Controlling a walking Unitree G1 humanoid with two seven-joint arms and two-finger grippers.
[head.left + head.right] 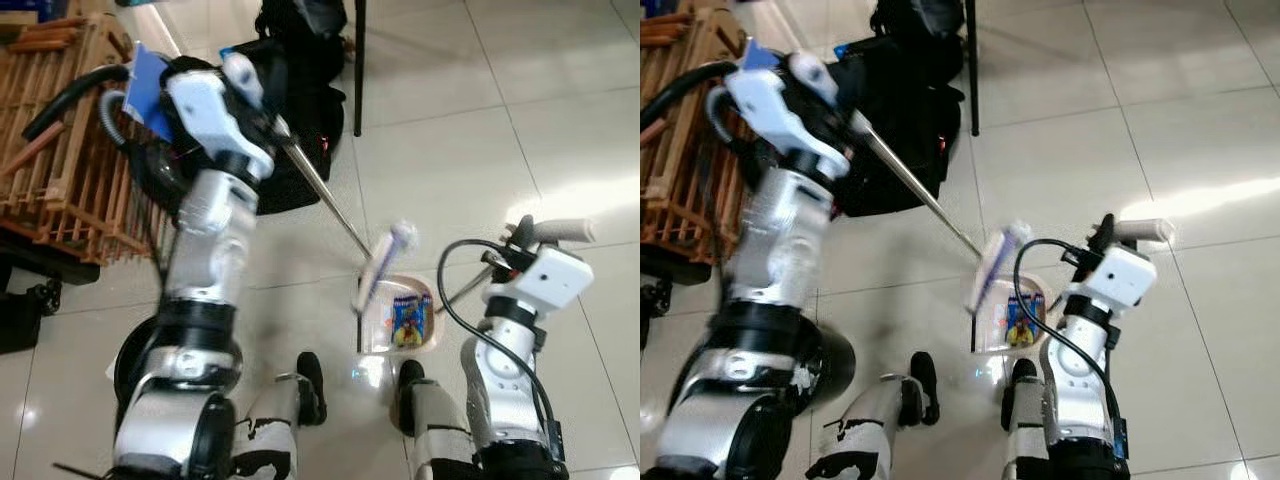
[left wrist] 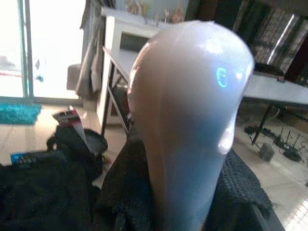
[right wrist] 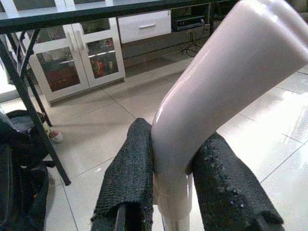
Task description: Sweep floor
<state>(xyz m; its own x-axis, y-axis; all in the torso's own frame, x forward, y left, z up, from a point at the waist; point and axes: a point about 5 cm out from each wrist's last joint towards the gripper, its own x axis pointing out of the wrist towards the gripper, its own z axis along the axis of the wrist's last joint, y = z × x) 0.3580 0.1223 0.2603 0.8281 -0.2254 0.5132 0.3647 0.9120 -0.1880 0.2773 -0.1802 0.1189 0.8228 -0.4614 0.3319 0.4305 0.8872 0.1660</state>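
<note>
My left gripper is raised at the left, shut on the white rounded top of the broom handle. The thin metal shaft slants down to the white broom head, which stands at the rim of the pale dustpan on the tiles in front of my feet. A colourful wrapper lies inside the pan. My right gripper is shut on the dustpan's white bent handle, with a black padded finger on each side of it.
A wooden rack stands at the left, with a black hose across it. A black bag and a black table leg are behind the broom. Glossy tile floor spreads to the right.
</note>
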